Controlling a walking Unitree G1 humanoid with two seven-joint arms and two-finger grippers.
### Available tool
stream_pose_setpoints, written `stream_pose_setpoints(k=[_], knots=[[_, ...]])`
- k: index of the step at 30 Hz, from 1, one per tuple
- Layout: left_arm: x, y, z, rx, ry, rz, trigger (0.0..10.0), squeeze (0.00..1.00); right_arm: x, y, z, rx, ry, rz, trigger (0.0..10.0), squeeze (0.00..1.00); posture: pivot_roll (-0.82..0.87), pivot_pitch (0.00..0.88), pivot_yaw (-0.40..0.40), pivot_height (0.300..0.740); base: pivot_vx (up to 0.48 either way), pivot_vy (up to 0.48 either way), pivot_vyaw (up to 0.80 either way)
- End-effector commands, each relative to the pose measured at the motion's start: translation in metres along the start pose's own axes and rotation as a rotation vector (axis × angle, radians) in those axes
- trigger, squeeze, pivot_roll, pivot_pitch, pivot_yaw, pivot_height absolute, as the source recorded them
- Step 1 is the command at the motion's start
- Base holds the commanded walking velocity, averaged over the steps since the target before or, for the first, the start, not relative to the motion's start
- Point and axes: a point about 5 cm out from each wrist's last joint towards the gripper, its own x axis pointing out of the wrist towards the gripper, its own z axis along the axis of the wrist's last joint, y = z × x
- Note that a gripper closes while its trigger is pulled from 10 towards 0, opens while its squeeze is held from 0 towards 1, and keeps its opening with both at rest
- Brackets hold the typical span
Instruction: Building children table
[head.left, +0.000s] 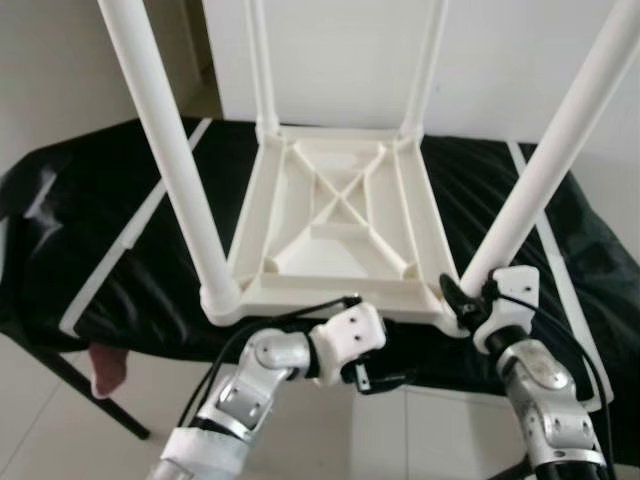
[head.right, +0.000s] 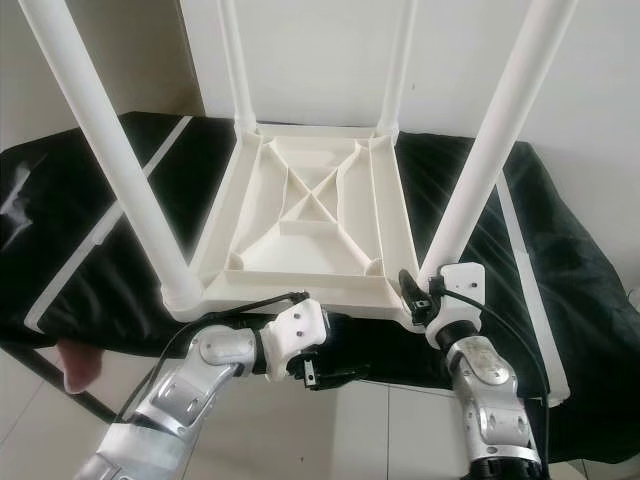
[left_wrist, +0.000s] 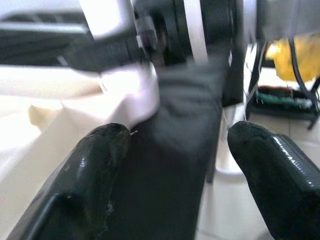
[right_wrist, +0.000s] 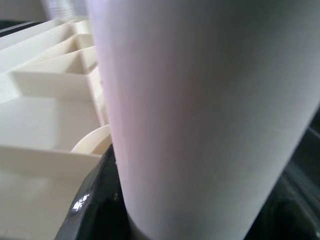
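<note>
Left gripper (head.left: 385, 378) is hovering nearest the camera, at the near edge of the black-covered bench (head.left: 110, 230), fingers (left_wrist: 100, 165) spread and holding nothing. Right gripper (head.left: 470, 300) is open around the near-right leg (head.left: 545, 170) at its socket, fingers not yet clenched on it. The upturned white table (head.left: 335, 220) is lying on the bench with four legs standing up; the step appears to be seating this leg, so next calls for pressing it fully home.

Smooth matt plastic table (head.left: 340, 215) on glossy black sheet (head.left: 120, 210).
</note>
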Motion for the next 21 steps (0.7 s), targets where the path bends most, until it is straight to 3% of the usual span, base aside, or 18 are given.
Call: stream_pose_setpoints(k=[1, 5, 10, 13, 21], knots=[[-0.001, 0.008, 0.000, -0.017, -0.006, 0.116, 10.0, 0.00, -0.002, 0.000, -0.008, 0.020, 0.050, -0.051, 10.0, 0.00, -0.03, 0.011, 0.008, 0.740, 0.000, 0.000, 0.00], [-0.001, 0.007, -0.001, -0.016, -0.009, 0.110, 10.0, 0.00, -0.003, 0.004, -0.014, 0.049, 0.072, -0.237, 10.0, 0.00, -0.03, 0.005, 0.003, 0.740, 0.000, 0.000, 0.00], [-0.001, 0.006, -0.002, -0.014, -0.005, 0.114, 10.0, 0.00, -0.005, 0.010, -0.018, 0.072, 0.087, -0.306, 10.0, 0.00, -0.03, 0.002, 0.000, 0.740, 0.000, 0.000, 0.00], [-0.002, 0.007, -0.005, -0.007, 0.010, 0.129, 10.0, 0.00, -0.004, 0.020, -0.020, 0.117, 0.096, -0.468, 10.0, 0.00, -0.02, 0.000, -0.006, 0.740, 0.000, 0.000, 0.00], [-0.002, 0.008, -0.007, -0.010, 0.017, 0.142, 10.0, 0.00, 0.002, 0.030, -0.015, 0.137, 0.073, -0.467, 10.0, 0.00, -0.02, 0.000, -0.008, 0.740, 0.000, 0.000, 0.00]])
